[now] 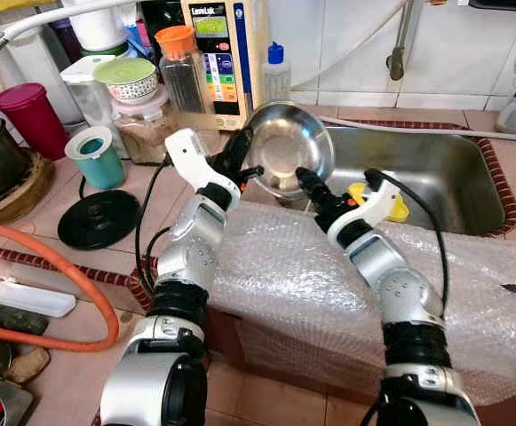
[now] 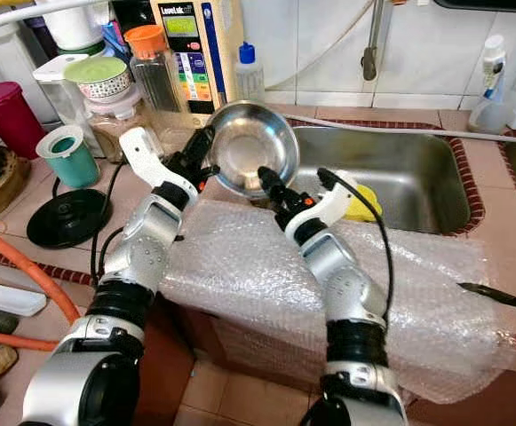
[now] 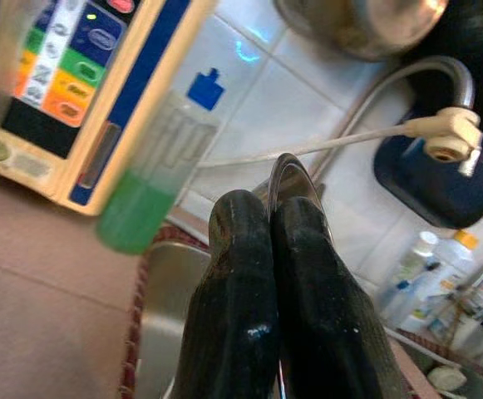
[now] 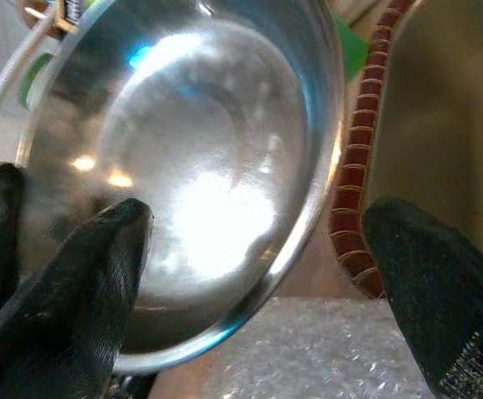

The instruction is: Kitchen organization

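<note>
A steel bowl [image 1: 289, 146] is held tilted on its edge over the counter, just left of the sink [image 1: 453, 169]. My left gripper [image 1: 244, 169] is shut on the bowl's left rim; in the left wrist view its fingers [image 3: 241, 274] pinch the thin rim [image 3: 289, 170]. Just below the bowl's lower right edge is my right gripper [image 1: 306, 182], standing open. In the right wrist view the bowl [image 4: 199, 150] lies between that gripper's spread fingers [image 4: 83, 274], and I cannot tell whether they touch it.
Bubble wrap [image 1: 311, 275] covers the counter's front edge under both arms. A yellow object [image 1: 398, 209] lies in the sink. To the left stand a teal cup [image 1: 98, 155], a black disc [image 1: 98, 217], jars, a maroon container [image 1: 31, 115] and an orange hose [image 1: 71, 266]. A water machine [image 1: 222, 53] stands behind.
</note>
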Robot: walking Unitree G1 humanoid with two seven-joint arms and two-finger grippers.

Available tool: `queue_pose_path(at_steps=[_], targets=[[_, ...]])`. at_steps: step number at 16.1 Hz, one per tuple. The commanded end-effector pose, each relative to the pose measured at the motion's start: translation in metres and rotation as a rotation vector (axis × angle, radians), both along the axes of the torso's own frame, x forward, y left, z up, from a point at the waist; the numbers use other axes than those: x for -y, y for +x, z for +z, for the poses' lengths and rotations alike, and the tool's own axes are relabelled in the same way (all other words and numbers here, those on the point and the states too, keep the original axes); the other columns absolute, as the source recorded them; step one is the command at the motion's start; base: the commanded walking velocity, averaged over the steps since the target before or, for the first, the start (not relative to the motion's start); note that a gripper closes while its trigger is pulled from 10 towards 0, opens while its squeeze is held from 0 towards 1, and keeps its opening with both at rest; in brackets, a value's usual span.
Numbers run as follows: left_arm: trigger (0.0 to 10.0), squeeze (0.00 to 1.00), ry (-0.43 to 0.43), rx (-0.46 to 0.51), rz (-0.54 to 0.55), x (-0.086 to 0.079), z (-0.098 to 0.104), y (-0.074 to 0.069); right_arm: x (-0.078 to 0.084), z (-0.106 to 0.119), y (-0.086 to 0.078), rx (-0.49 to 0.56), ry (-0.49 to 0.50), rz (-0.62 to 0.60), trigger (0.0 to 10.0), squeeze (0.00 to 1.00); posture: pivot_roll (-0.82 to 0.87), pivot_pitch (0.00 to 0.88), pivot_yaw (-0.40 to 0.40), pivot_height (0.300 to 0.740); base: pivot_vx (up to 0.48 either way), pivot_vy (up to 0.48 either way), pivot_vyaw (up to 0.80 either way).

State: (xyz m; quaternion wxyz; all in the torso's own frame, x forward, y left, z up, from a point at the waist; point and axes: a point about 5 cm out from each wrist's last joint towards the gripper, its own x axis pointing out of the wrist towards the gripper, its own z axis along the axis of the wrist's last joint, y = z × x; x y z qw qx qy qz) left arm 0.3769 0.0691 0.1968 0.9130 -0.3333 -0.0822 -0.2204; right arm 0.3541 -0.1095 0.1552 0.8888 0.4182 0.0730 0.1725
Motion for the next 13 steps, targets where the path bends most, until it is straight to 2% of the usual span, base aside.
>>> queue_pose_path(at_steps=[1, 8, 13], targets=[[0.0, 0.0, -0.076, -0.02, -0.053, 0.024, -0.004, -0.01, -0.007, 0.005, 0.004, 0.005, -0.005, 0.005, 0.0, 0.0, -0.05, 0.0, 0.129, 0.74, 0.0, 0.0, 0.0], [0.0, 0.0, -0.081, -0.022, -0.057, 0.021, -0.002, -0.013, -0.009, 0.019, 0.019, -0.005, 0.064, -0.062, 0.0, 0.0, -0.04, 0.0, 0.115, 0.74, 0.0, 0.0, 0.0], [0.0, 0.0, -0.086, -0.025, -0.054, 0.02, -0.001, -0.013, -0.01, 0.022, 0.013, 0.0, 0.074, -0.068, 0.0, 0.0, -0.04, 0.0, 0.112, 0.74, 0.0, 0.0, 0.0]])
